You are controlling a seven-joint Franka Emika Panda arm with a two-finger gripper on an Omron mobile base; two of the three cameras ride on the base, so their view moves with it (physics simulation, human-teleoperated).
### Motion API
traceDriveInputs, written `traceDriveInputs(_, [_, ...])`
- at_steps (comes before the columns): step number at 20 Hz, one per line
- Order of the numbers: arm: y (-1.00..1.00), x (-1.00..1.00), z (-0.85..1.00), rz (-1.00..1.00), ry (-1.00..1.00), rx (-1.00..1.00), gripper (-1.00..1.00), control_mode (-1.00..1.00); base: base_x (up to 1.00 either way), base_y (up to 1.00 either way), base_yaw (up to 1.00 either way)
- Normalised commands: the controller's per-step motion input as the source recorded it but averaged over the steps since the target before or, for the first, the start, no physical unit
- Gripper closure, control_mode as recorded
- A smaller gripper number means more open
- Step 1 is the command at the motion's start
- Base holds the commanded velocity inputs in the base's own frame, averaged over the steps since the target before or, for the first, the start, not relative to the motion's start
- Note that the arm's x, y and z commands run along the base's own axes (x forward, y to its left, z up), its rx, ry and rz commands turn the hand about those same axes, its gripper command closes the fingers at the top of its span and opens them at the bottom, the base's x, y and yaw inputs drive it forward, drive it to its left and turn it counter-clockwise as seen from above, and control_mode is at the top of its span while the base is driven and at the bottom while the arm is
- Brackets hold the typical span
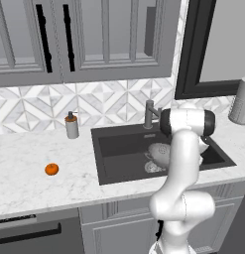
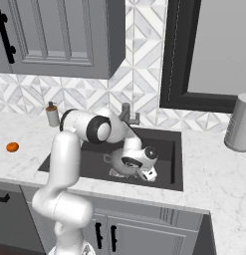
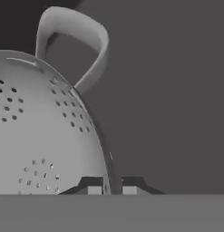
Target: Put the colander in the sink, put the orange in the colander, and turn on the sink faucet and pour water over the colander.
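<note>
Gripper (image 3: pixel 112 189) fingers close together, pinching colander (image 3: pixel 36 131) rim; colander low in sink (image 1: pixel 119 144); orange (image 1: pixel 52 169) on counter (image 1: pixel 25 163), well left.

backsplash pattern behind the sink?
White and grey geometric diamond tiles on the backsplash, clearest in the left base view.

The white arm (image 2: pixel 64 164) rises from its base, bends at a dark elbow joint, and reaches forward and down. The wrist turns so the hand sits low, its gripper (image 3: pixel 111 189) pointing down. In the hand view, the two dark fingertips (image 3: pixel 93 188) stand close together with a thin metal rim between them; they appear to be pinching it, though contact is hard to confirm.
</note>
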Motion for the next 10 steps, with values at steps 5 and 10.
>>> traceDriveInputs(5, [-0.02,0.41,-0.44,0.02,0.01,0.0,1.0,-1.0,0.0,0.0,0.0])
traceDriveInputs(10, [0.23,0.01,-0.03,0.0,-0.06,-0.01,-1.0,-1.0,0.0,0.0,0.0])
